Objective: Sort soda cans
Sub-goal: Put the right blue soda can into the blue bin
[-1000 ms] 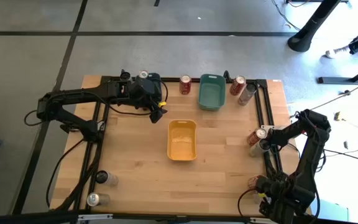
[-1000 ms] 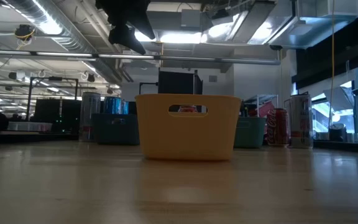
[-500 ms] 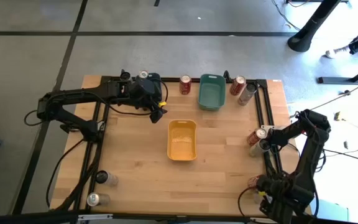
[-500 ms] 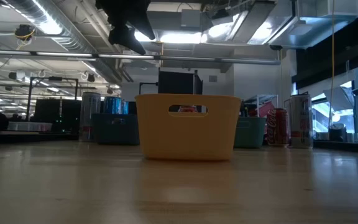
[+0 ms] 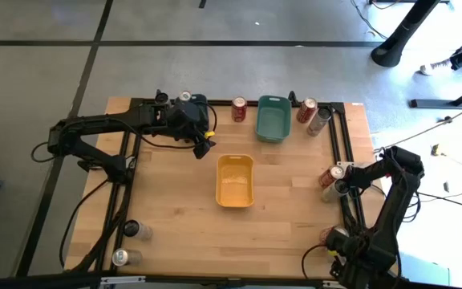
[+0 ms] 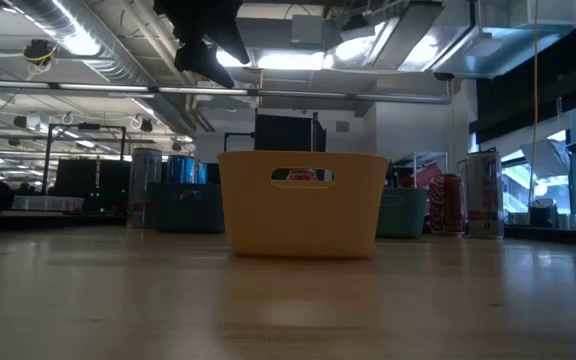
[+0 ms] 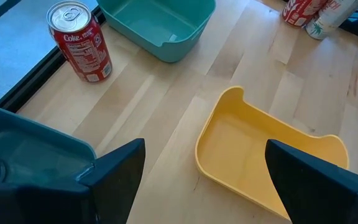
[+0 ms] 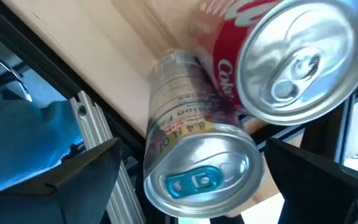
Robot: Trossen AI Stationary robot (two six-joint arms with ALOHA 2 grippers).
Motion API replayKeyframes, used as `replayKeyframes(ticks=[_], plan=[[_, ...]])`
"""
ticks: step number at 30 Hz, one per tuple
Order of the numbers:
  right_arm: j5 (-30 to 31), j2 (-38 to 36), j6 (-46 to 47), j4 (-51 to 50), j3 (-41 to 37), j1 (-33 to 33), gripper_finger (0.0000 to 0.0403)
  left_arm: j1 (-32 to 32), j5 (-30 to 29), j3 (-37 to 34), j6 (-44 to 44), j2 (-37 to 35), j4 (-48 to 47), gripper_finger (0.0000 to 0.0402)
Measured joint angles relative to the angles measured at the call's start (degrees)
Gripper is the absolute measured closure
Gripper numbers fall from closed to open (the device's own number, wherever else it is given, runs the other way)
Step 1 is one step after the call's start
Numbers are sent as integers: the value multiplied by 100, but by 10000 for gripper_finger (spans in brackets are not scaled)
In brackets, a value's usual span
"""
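Wooden tabletop [image 5: 175, 201] carries a yellow bin [image 5: 235, 180] near its middle and a teal bin [image 5: 272, 118] at the far edge. Left end effector [image 5: 202, 147] hangs above the boards just left of the yellow bin, its fingers [image 7: 120, 180] spread apart with nothing between them — the wrist view looks down past them at the yellow bin's open inside [image 7: 260, 155] and the teal bin [image 7: 160, 25] beyond.

Right end effector [image 5: 342, 181] sits at the right edge of the tabletop, fingers [image 8: 86, 180] wide apart on either side of two cans: a red can [image 8: 278, 62] and a silver can [image 8: 191, 162] touching it. I cannot tell whether the fingers press on either can.

Other cans stand along the far edge — a red one [image 5: 239, 110] just left of the teal bin, a red one [image 5: 306, 110] and a pale one [image 5: 319, 120] to its right, and one [image 5: 186, 98] beside the left arm. Two more [image 5: 129, 229] [image 5: 120, 258] stand at the near left corner, and two [image 5: 327, 235] near the right arm's base.
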Motion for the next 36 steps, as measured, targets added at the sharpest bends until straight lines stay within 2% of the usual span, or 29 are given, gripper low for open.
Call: replayKeyframes(ticks=[5, 9, 23, 36], plan=[[133, 28, -1, 118, 0, -7, 11, -2, 0, 0, -11, 0, 0, 82], [160, 28, -1, 103, 0, -4, 29, 0, 0, 0, -11, 0, 0, 82], [252, 17, -144, 65, 0, 4, 175, 0, 2, 0, -13, 0, 5, 82], [-5, 28, -326, 62, 240, 2, 165, 0, 2, 0, 1, 0, 18, 82]])
